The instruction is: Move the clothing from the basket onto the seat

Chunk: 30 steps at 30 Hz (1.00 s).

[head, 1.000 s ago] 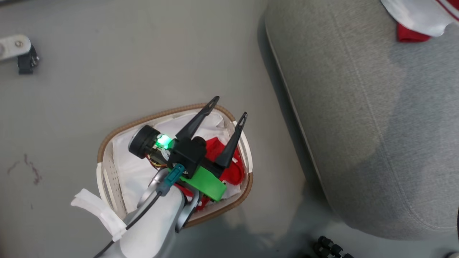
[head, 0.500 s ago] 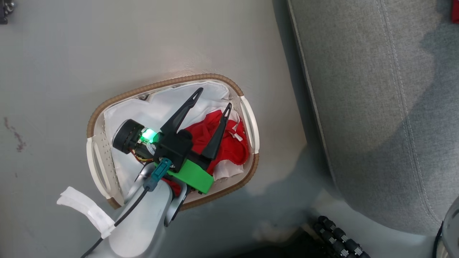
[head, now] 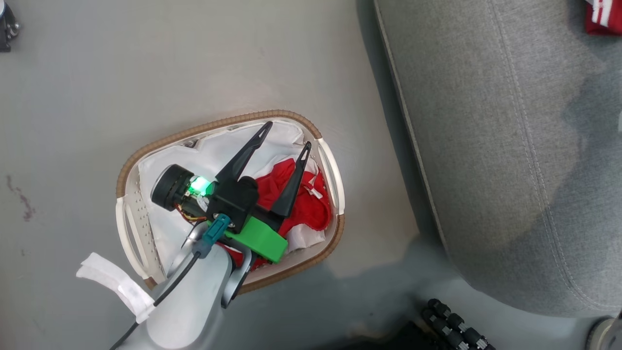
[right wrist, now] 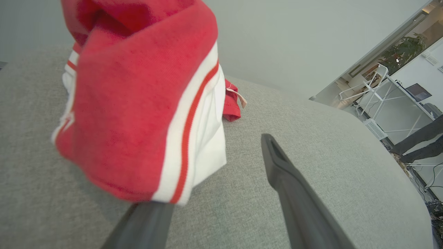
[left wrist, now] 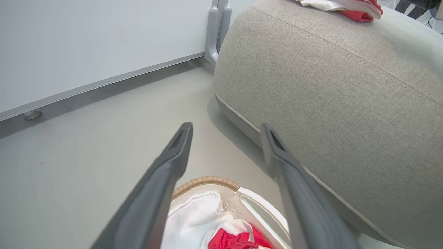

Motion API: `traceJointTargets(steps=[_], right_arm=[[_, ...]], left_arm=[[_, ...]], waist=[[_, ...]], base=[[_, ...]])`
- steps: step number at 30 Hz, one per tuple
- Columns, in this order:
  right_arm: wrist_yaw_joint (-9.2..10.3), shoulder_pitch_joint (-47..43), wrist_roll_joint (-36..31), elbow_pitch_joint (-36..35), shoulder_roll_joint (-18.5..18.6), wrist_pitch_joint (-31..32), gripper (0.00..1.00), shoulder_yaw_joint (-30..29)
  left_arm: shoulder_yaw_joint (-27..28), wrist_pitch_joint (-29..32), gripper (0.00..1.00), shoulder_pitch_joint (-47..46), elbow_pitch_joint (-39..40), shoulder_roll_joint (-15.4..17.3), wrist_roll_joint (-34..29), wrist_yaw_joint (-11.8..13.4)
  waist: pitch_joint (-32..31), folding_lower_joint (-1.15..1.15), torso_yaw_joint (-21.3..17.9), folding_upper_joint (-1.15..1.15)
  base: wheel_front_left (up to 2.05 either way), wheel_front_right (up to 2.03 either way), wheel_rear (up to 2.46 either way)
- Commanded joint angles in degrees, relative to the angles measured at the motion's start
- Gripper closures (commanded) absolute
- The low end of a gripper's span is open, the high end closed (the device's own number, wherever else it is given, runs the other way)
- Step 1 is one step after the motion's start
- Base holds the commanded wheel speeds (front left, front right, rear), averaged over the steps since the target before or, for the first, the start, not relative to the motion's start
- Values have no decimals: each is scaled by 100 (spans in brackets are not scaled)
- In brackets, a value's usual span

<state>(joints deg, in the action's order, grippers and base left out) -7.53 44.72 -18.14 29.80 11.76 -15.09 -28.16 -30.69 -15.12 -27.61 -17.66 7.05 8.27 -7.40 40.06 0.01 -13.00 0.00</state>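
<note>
Comparing w/ 1 s ago: head cam has swung, so the whole pic shifted; that's not the things moving. Real change is mostly the right end effector, now lower and open; the left one moved just a little. Its tips were out by the far-right rim of the basket; now they sit inboard, over the liner and the red garment. Last half sec: barely any change. Fingers are spread wide w/ nothing btw them. In left wrist view the left end effector reads the same, w/ the red garment low in frame, beneath the tips. Judgement: it's lined up to reach down into the basket. Grab isn't made yet, so this piece is left to move.

Other garment already lies on the seat, so approx half done.

Hard to see:
- Green bracket on the arm covers the near part of the red garment, so its extent is unclear.
- Other garment is cut off by the top-right corner of head view.
- In right wrist view the right end effector has fingers well apart, but the other garment, blurred and close, hides one tip. Can't tell if cloth is snagged on it or just lies in front.
- Dark ribbed part at bottom edge is cut off; can't ID.
</note>
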Motion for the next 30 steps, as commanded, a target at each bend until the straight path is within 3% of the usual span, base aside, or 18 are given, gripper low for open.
traceJointTargets(steps=[1,13,24,30], right_arm=[[8,-205,84,-46,-20,-11,0,-4],[8,-1434,377,-408,-167,-11,0,233],[8,-1259,360,-775,42,-11,0,611],[8,-1229,496,-779,-155,-11,0,1004]], left_arm=[[41,-5,0,61,-12,18,56,-14],[262,-5,0,364,-6,-119,146,-14],[646,-4,0,664,4,-321,370,-14],[1212,-5,0,1069,18,-380,475,19]], waist=[[-102,-1,-24,0],[-764,-1,-40,0],[-1702,-1,274,0],[-2334,-1,581,0]], base=[[0,0,0],[0,0,0],[0,0,0],[0,0,0]])
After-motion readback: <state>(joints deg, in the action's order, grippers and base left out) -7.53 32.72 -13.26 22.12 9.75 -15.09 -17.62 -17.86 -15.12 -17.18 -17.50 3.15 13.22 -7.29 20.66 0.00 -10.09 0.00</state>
